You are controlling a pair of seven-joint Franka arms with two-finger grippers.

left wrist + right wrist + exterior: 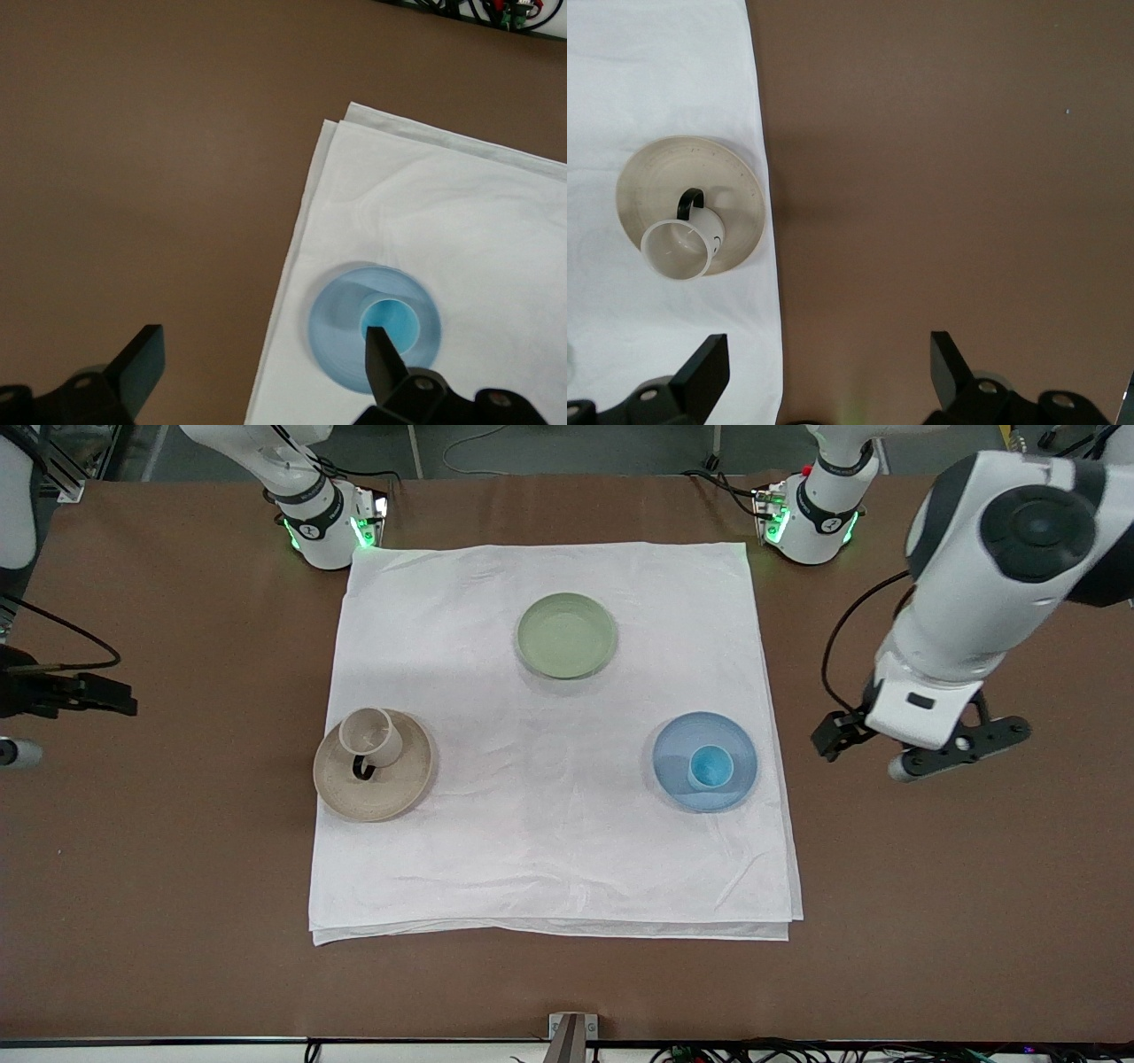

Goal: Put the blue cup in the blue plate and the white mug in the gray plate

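The blue cup (710, 767) stands upright in the blue plate (678, 737) on the white cloth, toward the left arm's end. The white mug (368, 732) stands on the gray plate (403, 784), its dark handle toward the front camera, toward the right arm's end. My left gripper (921, 755) is open and empty over the bare brown table beside the cloth; its wrist view (263, 345) shows the cup (390, 317) in the plate (341, 323). My right gripper (89, 691) is open and empty over the bare table; its wrist view (828, 347) shows the mug (678, 250) on the plate (656, 177).
A sage-green plate (567, 635) lies empty on the cloth (549, 841), farther from the front camera than the other two plates. Brown tabletop (930, 912) surrounds the cloth. Cables run along the table's edges.
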